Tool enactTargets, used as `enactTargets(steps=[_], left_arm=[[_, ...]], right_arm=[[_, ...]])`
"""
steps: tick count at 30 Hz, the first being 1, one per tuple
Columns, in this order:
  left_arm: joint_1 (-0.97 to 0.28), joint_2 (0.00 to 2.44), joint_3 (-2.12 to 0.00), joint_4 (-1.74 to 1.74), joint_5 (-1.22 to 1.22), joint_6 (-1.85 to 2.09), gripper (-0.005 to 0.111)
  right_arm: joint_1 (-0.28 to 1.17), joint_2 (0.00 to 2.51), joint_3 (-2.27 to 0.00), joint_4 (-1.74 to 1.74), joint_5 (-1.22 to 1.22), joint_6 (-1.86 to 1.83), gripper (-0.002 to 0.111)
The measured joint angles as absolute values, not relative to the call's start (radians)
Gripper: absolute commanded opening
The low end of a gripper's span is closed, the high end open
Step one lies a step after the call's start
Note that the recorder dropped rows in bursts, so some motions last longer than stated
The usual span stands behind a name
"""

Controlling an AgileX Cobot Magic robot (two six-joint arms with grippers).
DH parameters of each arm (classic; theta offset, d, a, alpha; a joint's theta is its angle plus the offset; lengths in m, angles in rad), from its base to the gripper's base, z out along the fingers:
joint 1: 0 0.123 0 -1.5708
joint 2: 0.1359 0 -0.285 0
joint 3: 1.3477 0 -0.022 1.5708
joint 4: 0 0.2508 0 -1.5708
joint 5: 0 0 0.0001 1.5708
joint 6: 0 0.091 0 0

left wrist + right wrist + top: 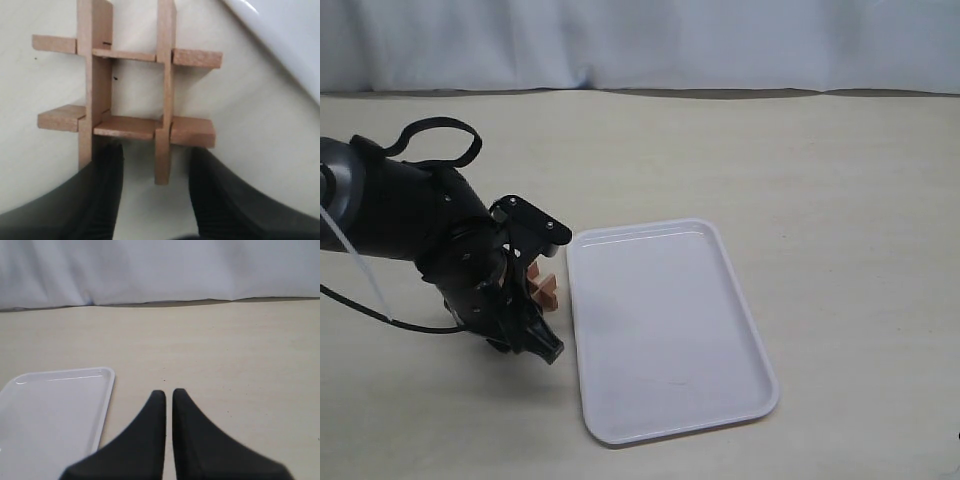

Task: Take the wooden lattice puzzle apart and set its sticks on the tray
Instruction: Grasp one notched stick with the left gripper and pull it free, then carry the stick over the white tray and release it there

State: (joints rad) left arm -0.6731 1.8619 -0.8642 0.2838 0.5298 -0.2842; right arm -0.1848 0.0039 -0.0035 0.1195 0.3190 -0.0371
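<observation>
The small reddish-brown wooden lattice puzzle [130, 95] is fully interlocked on the beige tabletop [820, 180], just beside the large white plastic tray [665, 320], on which no stick is laid. Nothing is judged done yet. The left gripper [156, 167] is spread at one stick's end. The right gripper [168, 395] is closed and empty. No writing is found.

The table [840, 180] is a pale beige surface, matt and evenly lit, with a few tiny dark specks; behind its far edge hangs a white cloth backdrop [670, 40] — softly creased, bluish in the folds; a thin dark line runs where they meet.
</observation>
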Motion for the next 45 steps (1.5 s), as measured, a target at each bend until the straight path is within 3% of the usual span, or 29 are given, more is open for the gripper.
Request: enactTargets(steps=[11,14,20,45], left_arm=[[-0.673,1.864,-0.864,0.238,0.483,-0.284,0.041],[-0.673,1.864,-0.864,0.233,0.481,-0.284,0.031],[-0.673,1.864,-0.864,0.233,0.483,-0.284,0.001],[-0.673,1.759,-0.864,0.233,0.524,-0.284,0.000]], right_arm=[[-0.185,0.004,-0.003,0.119,0.319,-0.037,0.005],[-0.185,0.004,-0.003,0.119,0.319,-0.037,0.005],[-0.185,0.004,-0.003,0.119,0.319,-0.037,0.005],[-0.185,0.004,-0.003,0.119,0.319,-0.037,0.005]])
